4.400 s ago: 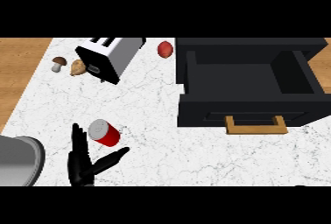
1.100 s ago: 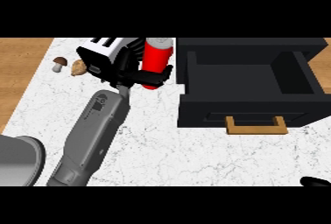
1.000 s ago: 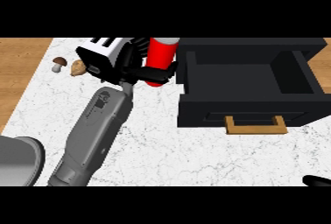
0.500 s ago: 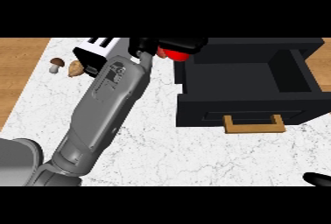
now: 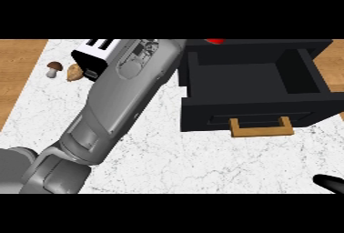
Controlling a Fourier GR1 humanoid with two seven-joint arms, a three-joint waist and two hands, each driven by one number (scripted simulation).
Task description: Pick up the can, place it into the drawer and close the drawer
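Head view, only 1 view. Left forearm (image 5: 121, 100) crosses table (image 5: 201, 168) toward far rim of open drawer (image 5: 252, 86). Left hand out of frame: you cannot tell its state or hold. Can (image 5: 214, 41): only red sliver visible at top edge, above drawer's back wall. Long axis and heading: cannot tell. Right hand (image 5: 331, 183): only dark tip shows at lower right; fingers unreadable. Risk, as judgement: release here may drop can behind drawer, not inside. Handle (image 5: 261, 127) faces you.
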